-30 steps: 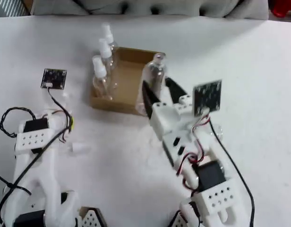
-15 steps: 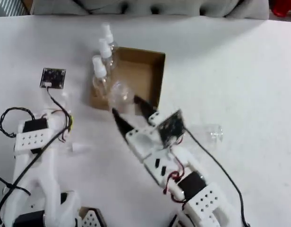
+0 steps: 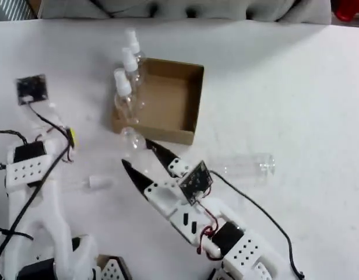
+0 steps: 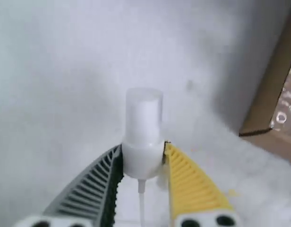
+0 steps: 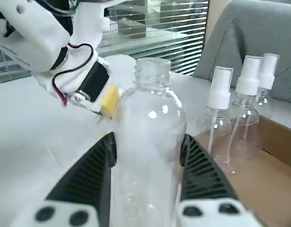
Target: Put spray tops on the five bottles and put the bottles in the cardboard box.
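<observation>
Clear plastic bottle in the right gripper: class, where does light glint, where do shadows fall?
Right wrist view: white glints on the clear plastic bottle, bright slatted window behind. Left wrist view: soft grey shadow beside the brown cardboard box.

My left claw (image 4: pixel 143 158): ribbed jaws, one grey, one yellow.
My right claw (image 5: pixel 148 142): ribbed black jaws.
My arms (image 3: pixel 168 201): white, with red and black cables.
</observation>
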Motion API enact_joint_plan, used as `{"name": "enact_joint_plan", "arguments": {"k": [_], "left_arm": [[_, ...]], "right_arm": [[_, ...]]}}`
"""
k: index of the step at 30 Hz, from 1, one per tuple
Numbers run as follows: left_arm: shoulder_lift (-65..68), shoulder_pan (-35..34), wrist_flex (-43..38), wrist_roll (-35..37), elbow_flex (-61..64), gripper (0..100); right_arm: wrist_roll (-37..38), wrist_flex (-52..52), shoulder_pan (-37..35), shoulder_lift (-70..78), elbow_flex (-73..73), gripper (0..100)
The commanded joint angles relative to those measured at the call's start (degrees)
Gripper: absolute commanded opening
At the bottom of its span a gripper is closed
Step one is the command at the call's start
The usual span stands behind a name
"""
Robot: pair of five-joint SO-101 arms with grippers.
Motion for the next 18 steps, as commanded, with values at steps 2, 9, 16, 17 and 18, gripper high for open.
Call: {"name": "enact_joint_plan", "arguments": {"k": [2, 9, 16, 17, 18], "left_arm": [[-2.33, -0.31, -1.05, 8.79, -8.79, 2], [-5.76, 0.31, -1.05, 19.16, -17.05, 2], [-22.46, 9.36, -1.49, 20.48, -17.85, 2], [-25.10, 10.86, -1.49, 20.48, -17.85, 2], [-27.74, 12.26, -1.49, 20.48, -17.85, 2]], "right_arm": [[0.70, -1.36, -0.57, -0.84, -0.09, 1.6], [0.70, -1.45, -1.19, -0.92, -0.62, 1.6], [0.70, -1.45, -1.27, -0.92, -0.26, 1.6], [0.70, -1.45, -1.27, -0.92, -0.26, 1.6], [0.70, -1.45, -1.27, -0.92, -0.26, 1.6]]}}
